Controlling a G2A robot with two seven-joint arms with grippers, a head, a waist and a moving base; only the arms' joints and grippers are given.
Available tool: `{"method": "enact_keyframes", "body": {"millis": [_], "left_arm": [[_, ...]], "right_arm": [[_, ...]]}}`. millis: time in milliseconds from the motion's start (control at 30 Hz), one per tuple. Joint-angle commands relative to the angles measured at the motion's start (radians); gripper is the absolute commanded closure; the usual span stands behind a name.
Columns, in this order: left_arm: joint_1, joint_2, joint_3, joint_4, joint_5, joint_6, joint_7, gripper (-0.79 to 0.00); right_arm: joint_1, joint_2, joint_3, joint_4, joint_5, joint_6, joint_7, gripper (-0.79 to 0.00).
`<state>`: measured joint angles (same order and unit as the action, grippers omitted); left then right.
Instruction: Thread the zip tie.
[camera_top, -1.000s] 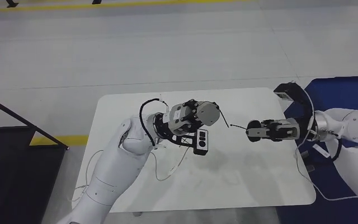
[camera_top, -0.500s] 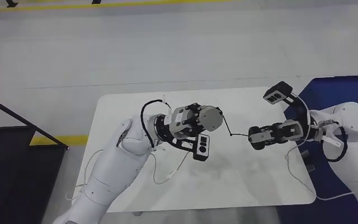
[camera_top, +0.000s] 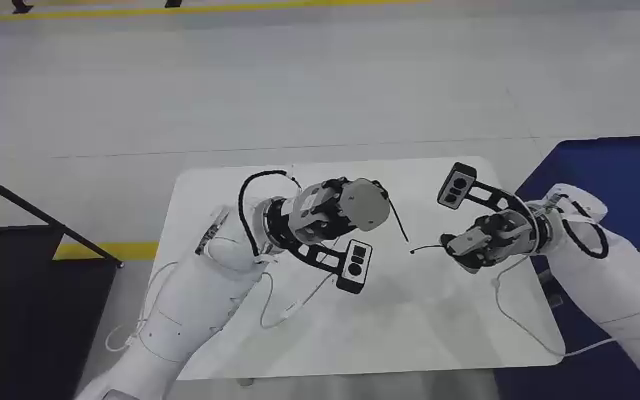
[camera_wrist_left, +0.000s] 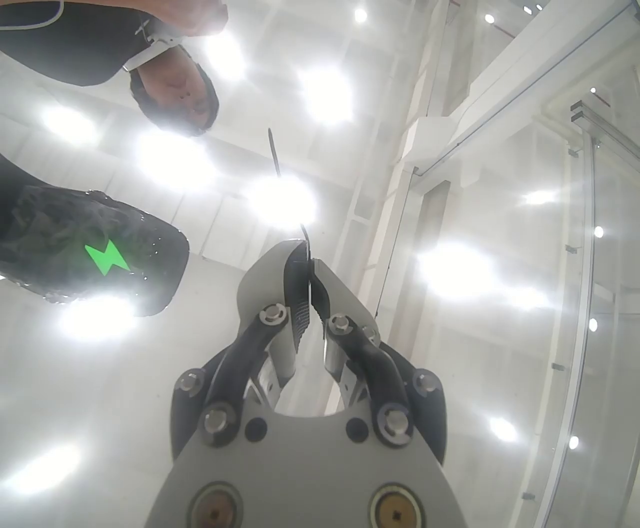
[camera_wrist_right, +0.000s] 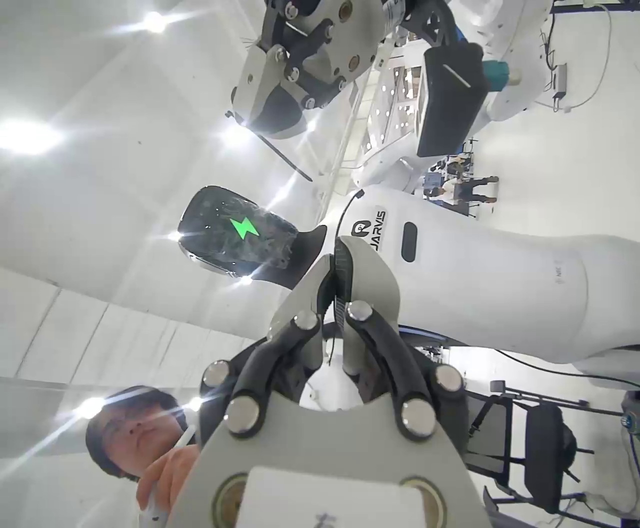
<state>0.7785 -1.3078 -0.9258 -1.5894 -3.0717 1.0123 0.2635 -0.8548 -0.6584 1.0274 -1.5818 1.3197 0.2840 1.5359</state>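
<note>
Two grippers are up over the white table (camera_top: 450, 330), and you have both pinched tight on thin black plastic.

Your left gripper (camera_top: 383, 200) sits over the middle of the table, a little to the left. Its fingers are pressed flat on the zip tie (camera_top: 398, 220), gripping it close to one end. From there the tie runs out toward the right and the near edge as a straight narrow strip, with nothing holding its tip. The left wrist view gives you the same hold: the left gripper (camera_wrist_left: 306, 255) has its pads together, and the zip tie (camera_wrist_left: 274, 155) sticks straight out beyond them into the air.

Your right gripper (camera_top: 447, 247) is over the right part of the table, pointed left toward the other arm. It too is clamped, on a short black strip (camera_top: 425, 248) that pokes out leftward and ends in a small dark knob. In the top view that knob lies just beside the free tip of the zip tie, and you cannot tell from there whether the two touch.

In the right wrist view the right gripper (camera_wrist_right: 337, 255) is closed, with the short black strip (camera_wrist_right: 329, 350) showing as a thin line behind the pads. Farther off, the left gripper (camera_wrist_right: 245, 120) holds the zip tie (camera_wrist_right: 285, 157), whose tip hangs free.
</note>
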Motion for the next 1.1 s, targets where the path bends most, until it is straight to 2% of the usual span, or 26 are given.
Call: {"method": "enact_keyframes", "body": {"millis": [0, 200, 367, 533, 700, 867, 1067], "left_arm": [[0.000, 0.000, 0.000, 0.000, 0.000, 0.000, 0.000, 0.000], [0.037, -0.008, 0.004, -0.043, 0.000, 0.000, -0.079, 0.000], [0.050, -0.019, 0.046, -0.054, 0.000, 0.000, -0.187, 0.000], [0.041, -0.024, 0.101, -0.045, 0.000, 0.000, -0.214, 0.000], [0.026, -0.026, 0.125, -0.037, 0.000, 0.000, -0.245, 0.000], [0.024, -0.027, 0.123, -0.048, 0.000, 0.000, -0.323, 0.000], [0.027, -0.025, 0.133, -0.050, 0.000, 0.000, -0.370, 0.000]], "right_arm": [[0.000, 0.000, 0.000, 0.000, 0.000, 0.000, 0.000, 0.000], [-0.051, 0.002, -0.050, -0.075, 0.170, 0.058, -0.058, 0.000], [-0.053, 0.025, -0.099, -0.135, 0.359, 0.111, -0.110, 0.000], [-0.040, 0.050, -0.152, -0.176, 0.467, 0.148, -0.147, 0.000], [-0.018, 0.069, -0.189, -0.186, 0.503, 0.155, -0.154, 0.000], [0.002, 0.084, -0.234, -0.195, 0.546, 0.169, -0.168, 0.000], [0.016, 0.089, -0.257, -0.204, 0.589, 0.185, -0.184, 0.000]]}}
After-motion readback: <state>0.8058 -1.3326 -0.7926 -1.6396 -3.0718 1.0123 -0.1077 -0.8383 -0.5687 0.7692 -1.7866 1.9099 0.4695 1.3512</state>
